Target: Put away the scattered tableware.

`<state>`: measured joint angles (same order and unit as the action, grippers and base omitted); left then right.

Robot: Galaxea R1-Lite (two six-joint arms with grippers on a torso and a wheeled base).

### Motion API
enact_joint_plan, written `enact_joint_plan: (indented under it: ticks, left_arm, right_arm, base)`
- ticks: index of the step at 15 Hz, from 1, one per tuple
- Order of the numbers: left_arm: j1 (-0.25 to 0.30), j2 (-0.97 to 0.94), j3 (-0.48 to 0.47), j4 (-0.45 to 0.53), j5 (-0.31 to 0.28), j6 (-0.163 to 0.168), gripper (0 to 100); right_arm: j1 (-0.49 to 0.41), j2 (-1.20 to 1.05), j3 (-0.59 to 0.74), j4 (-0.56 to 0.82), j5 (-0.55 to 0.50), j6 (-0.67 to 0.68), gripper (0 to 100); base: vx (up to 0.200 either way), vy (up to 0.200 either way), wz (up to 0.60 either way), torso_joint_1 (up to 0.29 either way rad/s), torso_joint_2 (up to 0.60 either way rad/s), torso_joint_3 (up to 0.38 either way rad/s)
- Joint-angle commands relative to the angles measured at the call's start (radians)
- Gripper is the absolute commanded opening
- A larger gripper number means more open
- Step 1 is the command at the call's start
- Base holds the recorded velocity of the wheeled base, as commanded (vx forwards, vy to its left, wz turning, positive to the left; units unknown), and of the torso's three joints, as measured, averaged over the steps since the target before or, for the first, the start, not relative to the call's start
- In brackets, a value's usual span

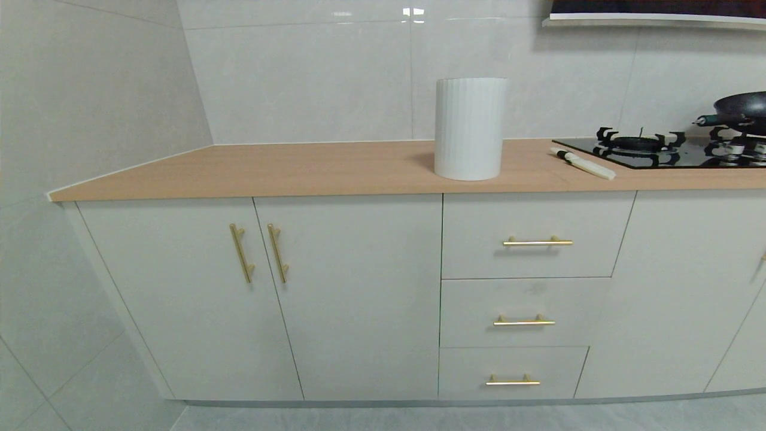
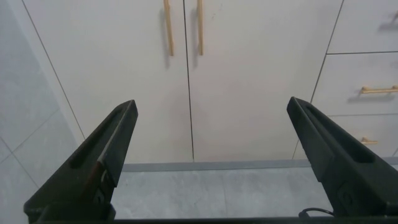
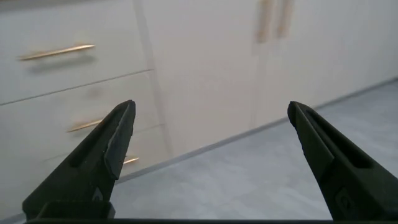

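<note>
Where the wooden surface (image 1: 299, 167) meets the black gas hob (image 1: 658, 157), a white knife (image 1: 583, 163) with a dark handle lies flat, just beside the hob's near corner. A white ribbed holder (image 1: 470, 129) stands upright on the surface, near the knife but apart from it.

From the left wrist, the left claw (image 2: 211, 155) gapes wide and holds nothing, low before the double cabinet doors (image 2: 249, 81).

From the right wrist, the right claw (image 3: 211, 155) is likewise spread wide and empty, facing the drawers (image 3: 74, 81).
</note>
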<state>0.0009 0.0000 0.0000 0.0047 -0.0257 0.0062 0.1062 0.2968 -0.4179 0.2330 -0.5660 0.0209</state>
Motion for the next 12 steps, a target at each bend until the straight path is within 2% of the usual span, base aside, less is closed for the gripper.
enact_joint_plan:
  ticks: [1,4,6,7,8,9,10,12]
  left_arm:
    - [0.001,0.000,0.000,0.000,0.000,0.000,100]
    - [0.001,0.000,0.000,0.000,0.000,0.000,100]
    - [-0.001,0.000,0.000,0.000,0.000,0.000,100]
    - [0.001,0.000,0.000,0.000,0.000,0.000,100]
    - [0.001,0.000,0.000,0.000,0.000,0.000,100]
    - [-0.001,0.000,0.000,0.000,0.000,0.000,100]
    - [0.001,0.000,0.000,0.000,0.000,0.000,100]
    - [0.001,0.000,0.000,0.000,0.000,0.000,100]
  right_arm:
    - [-0.083,-0.246,0.022,0.081,-0.011,-0.038,100]
    - [-0.111,-0.295,0.111,0.031,0.008,-0.030,100]
    - [-0.111,-0.295,0.218,-0.101,0.133,-0.022,100]
    - [-0.111,-0.295,0.329,-0.299,0.282,-0.025,100]
    - [-0.111,-0.295,0.396,-0.391,0.367,-0.029,100]
    - [-0.111,-0.294,0.401,-0.396,0.371,-0.029,100]
    - [-0.111,-0.295,0.418,-0.353,0.436,-0.029,100]
    - [-0.111,-0.295,0.418,-0.281,0.446,-0.029,100]
  base:
    - [0.000,0.000,0.00,0.000,0.00,0.000]
    - [0.000,0.000,0.00,0.000,0.00,0.000]
    - [0.000,0.000,0.00,0.000,0.00,0.000]
    - [0.000,0.000,0.00,0.000,0.00,0.000]
    - [0.000,0.000,0.00,0.000,0.00,0.000]
    - [0.000,0.000,0.00,0.000,0.00,0.000]
    - [0.000,0.000,0.00,0.000,0.00,0.000]
    - [0.000,0.000,0.00,0.000,0.00,0.000]
